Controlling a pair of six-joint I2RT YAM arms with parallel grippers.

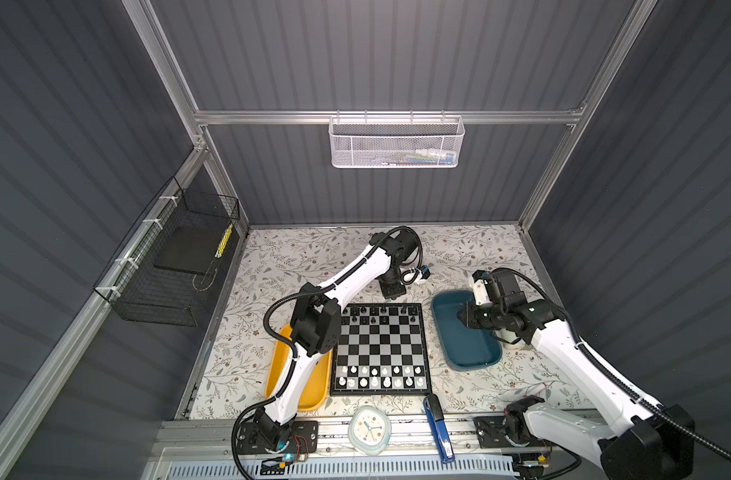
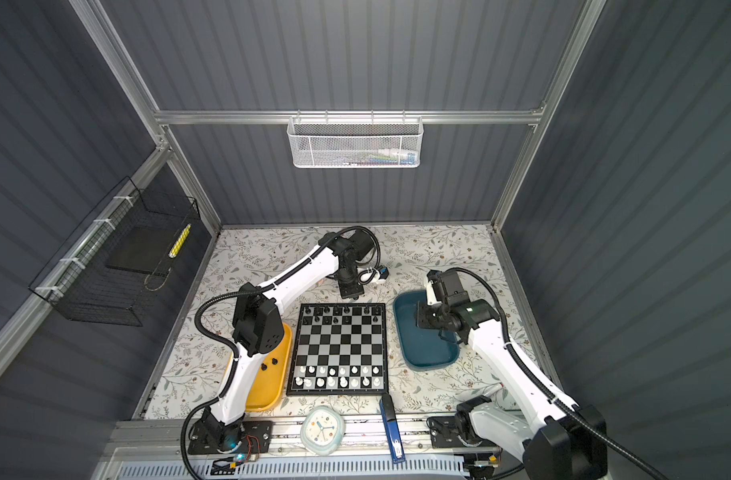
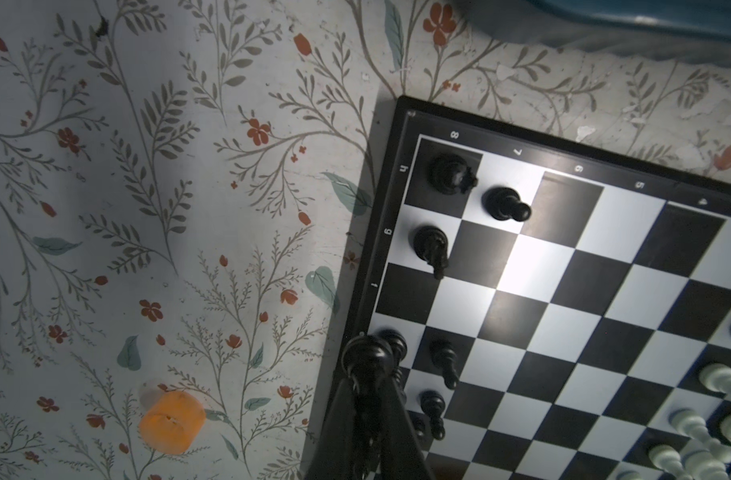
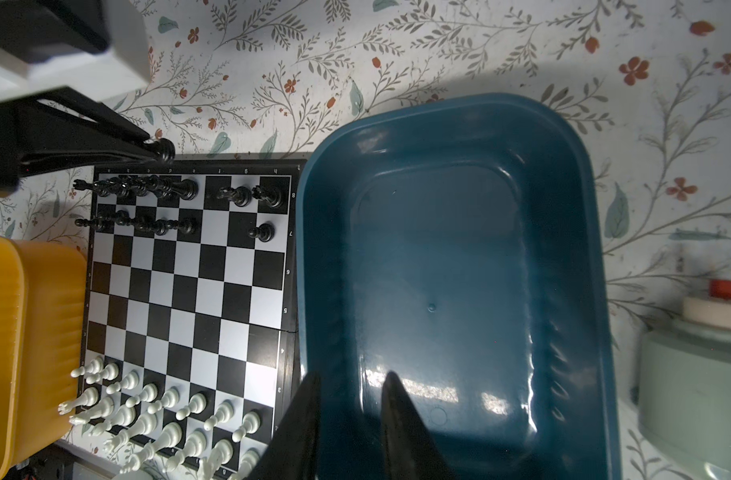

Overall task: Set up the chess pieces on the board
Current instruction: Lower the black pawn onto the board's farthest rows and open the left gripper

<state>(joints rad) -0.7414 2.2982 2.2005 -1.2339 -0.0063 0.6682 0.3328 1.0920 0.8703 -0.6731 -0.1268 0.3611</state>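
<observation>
Clenching black piece (image 3: 366,356) lengthwise, prob.: L end effector (image 3: 369,376); R end effector (image 4: 351,382) released.

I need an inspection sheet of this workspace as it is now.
Surface: floral table cover; board between yellow tray and teal tray.
Job's things: white pieces fill two near rows; black pieces in far rows, with gaps; two spare black pieces in yellow tray.
Clutter: clock, blue stapler, orange cap, pale green container.
Grippers: left gripper shut on a black chessman at board's far edge; right gripper open over teal tray.
Cables: black conduit along each arm.
Surroundings: white mesh basket, black wire basket on walls.
</observation>
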